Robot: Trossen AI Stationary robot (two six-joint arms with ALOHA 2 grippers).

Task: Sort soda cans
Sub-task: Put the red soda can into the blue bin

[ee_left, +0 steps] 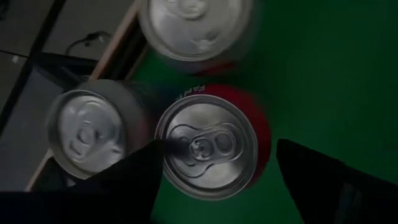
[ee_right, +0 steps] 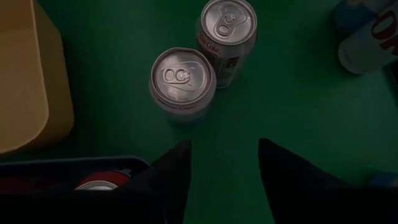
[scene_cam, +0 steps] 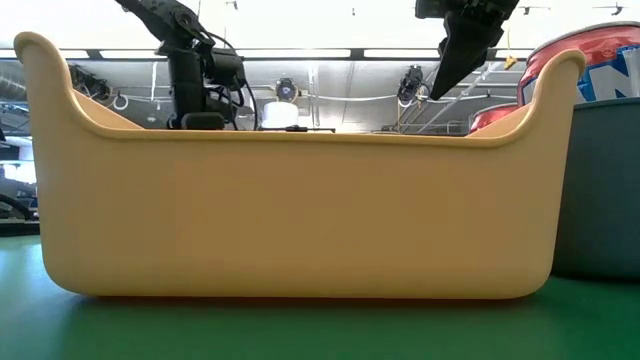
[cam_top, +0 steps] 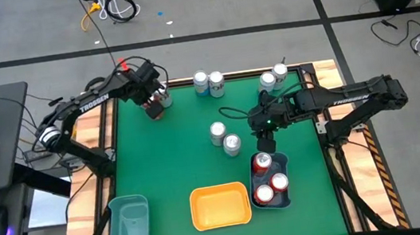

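red can: light, slick, dentable; we'd grip its sides mid-body
left end effector: spread, straddling it
right end effector: parted, empty

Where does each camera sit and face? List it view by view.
High: overhead, straight down on green table; both arms show.
Low: table height, facing yellow bin; arms above.
Left wrist: down past open left claw at red can.
Right wrist: down past open right claw at silver cans.
Shared: high and low both show the yellow bin.
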